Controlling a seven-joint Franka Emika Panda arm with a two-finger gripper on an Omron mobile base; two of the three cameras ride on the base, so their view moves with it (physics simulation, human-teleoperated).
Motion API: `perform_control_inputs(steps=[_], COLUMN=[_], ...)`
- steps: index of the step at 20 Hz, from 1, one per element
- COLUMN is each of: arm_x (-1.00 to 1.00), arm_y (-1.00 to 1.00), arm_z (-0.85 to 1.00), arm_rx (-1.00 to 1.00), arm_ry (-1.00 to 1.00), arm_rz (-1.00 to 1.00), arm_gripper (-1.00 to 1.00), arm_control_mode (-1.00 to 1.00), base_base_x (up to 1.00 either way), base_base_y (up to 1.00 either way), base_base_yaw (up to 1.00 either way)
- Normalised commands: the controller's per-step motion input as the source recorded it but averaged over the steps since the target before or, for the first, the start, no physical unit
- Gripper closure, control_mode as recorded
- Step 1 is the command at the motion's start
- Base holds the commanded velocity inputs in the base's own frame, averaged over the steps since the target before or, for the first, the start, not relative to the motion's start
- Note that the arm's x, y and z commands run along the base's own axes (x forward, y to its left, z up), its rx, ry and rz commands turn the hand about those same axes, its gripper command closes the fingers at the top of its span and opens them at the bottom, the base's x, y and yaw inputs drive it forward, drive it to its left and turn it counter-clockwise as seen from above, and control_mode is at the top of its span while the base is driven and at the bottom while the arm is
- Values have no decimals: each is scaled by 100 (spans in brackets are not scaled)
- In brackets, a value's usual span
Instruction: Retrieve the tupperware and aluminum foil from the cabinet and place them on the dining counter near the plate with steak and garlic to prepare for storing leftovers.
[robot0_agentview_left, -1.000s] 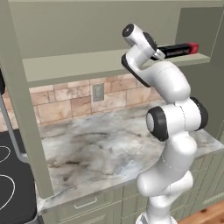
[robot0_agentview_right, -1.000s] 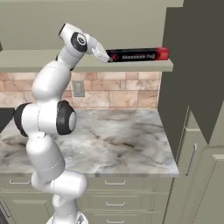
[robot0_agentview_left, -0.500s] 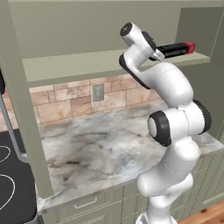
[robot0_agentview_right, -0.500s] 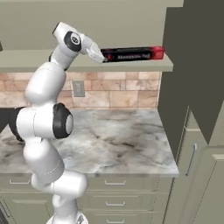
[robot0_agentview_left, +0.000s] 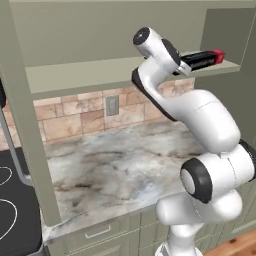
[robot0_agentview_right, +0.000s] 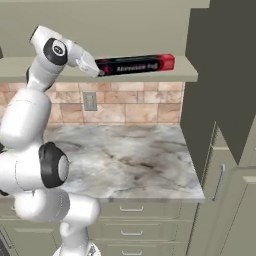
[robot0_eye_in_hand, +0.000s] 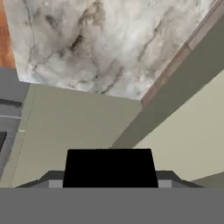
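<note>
- This is a kitchen with a pale green wall cabinet (robot0_agentview_right: 100, 20), brown stone tiles on the wall, and a grey-white marbled stone table (robot0_agentview_right: 120, 155) under it.
- The cabinet is open, and the long black foil box with a red end (robot0_agentview_right: 137, 64) is held in the gripper, on its way out over the shelf's front edge.
- The white robot arm reaches up, and its fingers (robot0_agentview_right: 95, 70) are at the black end of the box.
- They are pinching the box, because a flat black shape sits right between them in the hand view.
- To do this well, the arm should hold tight, keep the long box level, and pull it straight out so it misses the cabinet's side wall.
- The part of the shelf we can see is bare.
</note>
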Motion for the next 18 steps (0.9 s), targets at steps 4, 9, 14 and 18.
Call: perform_control_inputs(steps=[4, 9, 14, 18], arm_x=[-100, -100, -100, -88], arm_y=[0, 0, 0, -2], arm_z=[22, 6, 13, 57], arm_rx=[0, 0, 0, 0], arm_ry=[6, 2, 6, 5], arm_rz=[47, 57, 45, 32], arm_gripper=[100, 100, 100, 100], arm_control_mode=[-100, -100, -100, -100], base_base_x=[0, 0, 0, 0], base_base_y=[0, 0, 0, 0], base_base_yaw=[0, 0, 0, 0])
